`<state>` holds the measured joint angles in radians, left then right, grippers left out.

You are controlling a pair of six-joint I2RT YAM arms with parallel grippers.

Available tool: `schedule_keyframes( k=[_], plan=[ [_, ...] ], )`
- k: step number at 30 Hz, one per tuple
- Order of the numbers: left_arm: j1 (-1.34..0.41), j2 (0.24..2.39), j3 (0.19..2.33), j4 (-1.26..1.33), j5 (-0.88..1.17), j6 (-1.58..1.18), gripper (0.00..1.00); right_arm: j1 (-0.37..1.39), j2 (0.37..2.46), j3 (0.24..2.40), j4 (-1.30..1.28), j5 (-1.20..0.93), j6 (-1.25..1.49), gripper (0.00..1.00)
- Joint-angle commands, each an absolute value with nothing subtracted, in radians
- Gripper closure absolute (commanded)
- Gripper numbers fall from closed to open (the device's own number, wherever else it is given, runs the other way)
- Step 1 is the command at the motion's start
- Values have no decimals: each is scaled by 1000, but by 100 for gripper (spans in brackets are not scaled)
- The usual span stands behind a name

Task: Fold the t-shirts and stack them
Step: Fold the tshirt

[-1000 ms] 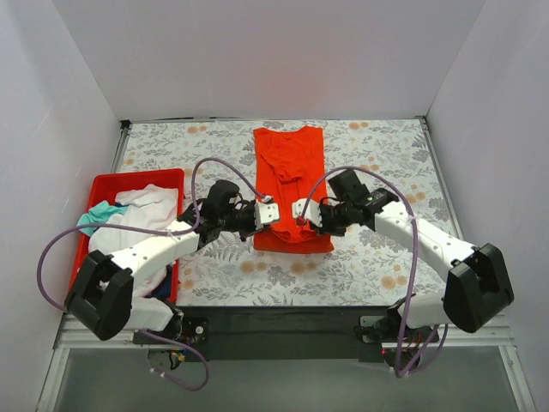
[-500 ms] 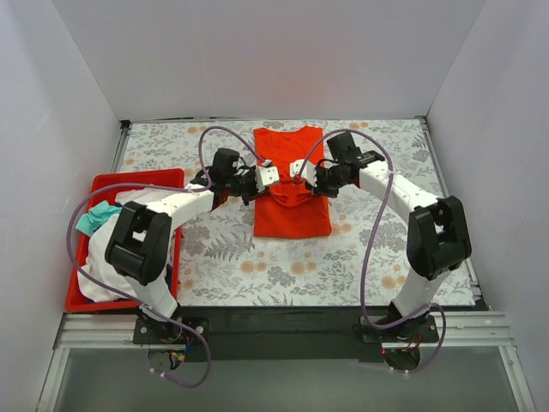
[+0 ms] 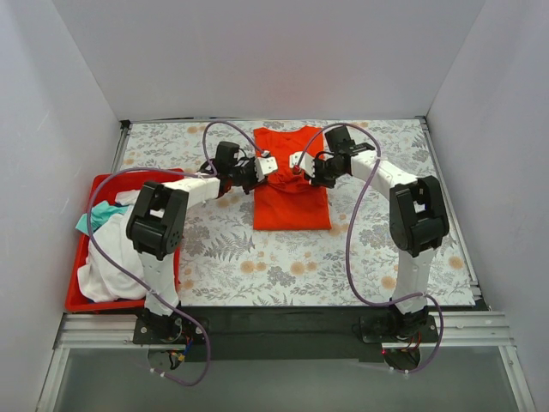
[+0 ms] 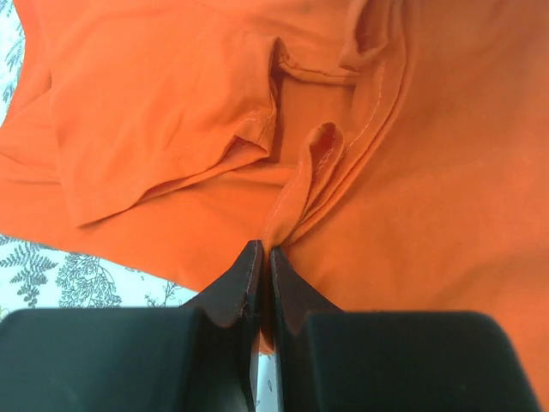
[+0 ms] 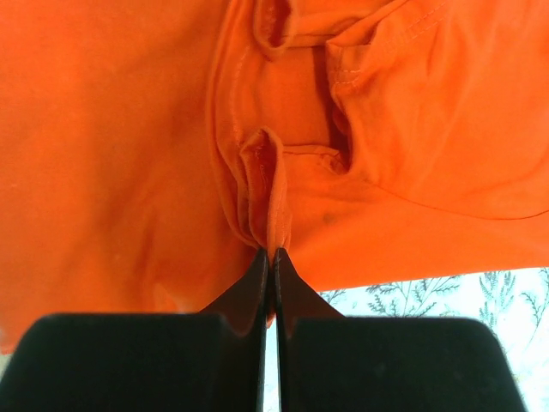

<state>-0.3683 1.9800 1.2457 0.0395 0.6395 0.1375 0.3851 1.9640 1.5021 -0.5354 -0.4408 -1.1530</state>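
The orange-red t-shirt (image 3: 290, 176) lies lengthwise at the table's middle back, its near part folded up over itself. My left gripper (image 3: 268, 166) is shut on a pinch of its cloth at the left side; the left wrist view shows the fold (image 4: 302, 180) clamped at the tips of the left gripper (image 4: 265, 257). My right gripper (image 3: 298, 165) is shut on the cloth just to the right of it, and the right wrist view shows the bunched hem (image 5: 266, 197) running into the tips of the right gripper (image 5: 271, 257). White and teal shirts (image 3: 116, 232) lie heaped at the left.
A red plastic bin (image 3: 130, 181) at the left edge holds the heaped shirts. The floral tablecloth (image 3: 377, 249) shows around the shirt. White walls close the back and both sides.
Both grippers have carried the shirt's near edge away from me, from the table's middle up to the shirt's upper half, folding it over. The arms now reach much farther back.
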Motion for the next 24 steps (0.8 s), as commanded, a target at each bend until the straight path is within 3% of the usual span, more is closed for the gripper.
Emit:
schedule_keyframes(
  k=[1,12,14,15,16,18,22,24],
  plan=[
    [-362,1986,1281,83,647,164,100,373,1999,1569,-499,-443,-1187,99],
    [-357,2046,1321,107,631,161,100,365,2037,1568,-466,-400,-1175,99],
    [-357,2063,1330,107,615,152,96,365,2052,1578,-460,-384,-1157,99],
    [-357,2066,1335,107,601,150,90,365,2066,1589,-460,-374,-1146,93],
    [-357,2065,1341,110,594,146,86,367,2068,1604,-457,-359,-1126,76],
    [-356,2051,1348,115,583,109,75,357,2054,1621,-451,-360,-1106,66],
    [-353,1984,1379,75,565,14,62,342,1990,1672,-448,-363,-1051,62],
    [-348,1941,1374,49,560,-68,61,336,1923,1658,-451,-364,-1028,62]
  ],
)
